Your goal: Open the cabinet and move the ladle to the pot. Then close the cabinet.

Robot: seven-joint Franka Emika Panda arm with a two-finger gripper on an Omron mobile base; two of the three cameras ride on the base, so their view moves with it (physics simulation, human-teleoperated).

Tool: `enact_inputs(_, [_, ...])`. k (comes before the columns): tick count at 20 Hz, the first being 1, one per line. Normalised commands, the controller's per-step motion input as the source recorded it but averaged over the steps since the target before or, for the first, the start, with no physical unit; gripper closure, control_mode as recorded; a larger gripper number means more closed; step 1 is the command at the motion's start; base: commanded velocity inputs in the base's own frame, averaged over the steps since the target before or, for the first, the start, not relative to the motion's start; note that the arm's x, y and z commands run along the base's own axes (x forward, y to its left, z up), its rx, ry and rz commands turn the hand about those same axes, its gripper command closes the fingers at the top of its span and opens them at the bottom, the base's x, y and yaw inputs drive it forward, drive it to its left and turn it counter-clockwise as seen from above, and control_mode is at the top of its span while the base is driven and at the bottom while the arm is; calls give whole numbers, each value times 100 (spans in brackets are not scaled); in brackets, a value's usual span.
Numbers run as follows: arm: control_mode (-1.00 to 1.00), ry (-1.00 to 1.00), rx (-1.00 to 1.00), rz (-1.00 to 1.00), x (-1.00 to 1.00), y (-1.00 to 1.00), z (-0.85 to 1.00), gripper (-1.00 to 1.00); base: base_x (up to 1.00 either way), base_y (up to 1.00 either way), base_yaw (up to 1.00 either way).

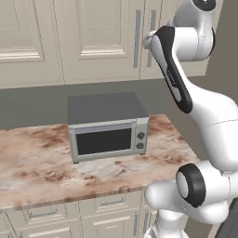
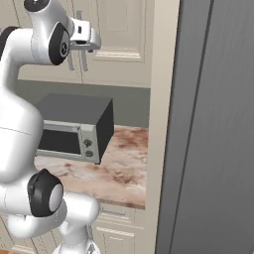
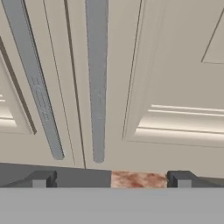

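Hovering high in front of the cabinet, tool spread wide and gripping nothing, dark fingertips rising at the bottom of the hand view with a strip of marbled surface showing between them. Facing two closed cream doors meeting at a seam, each carrying a long vertical grey handle, second handle slanting just to its left. Sitting close to those handles in the right base view, tool not touching either as far as can be told. Resting below on the surface, a grey microwave, door shut, knobs at its right side. Standing at the far right, a tall grey panel.
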Motion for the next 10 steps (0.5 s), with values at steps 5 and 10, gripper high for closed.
enact_inputs(5, [-100,-5,0,0,9,4,-8,-100,0,0,0])
enact_inputs(10, [-100,-3,0,0,7,5,-8,-100,0,0,0])
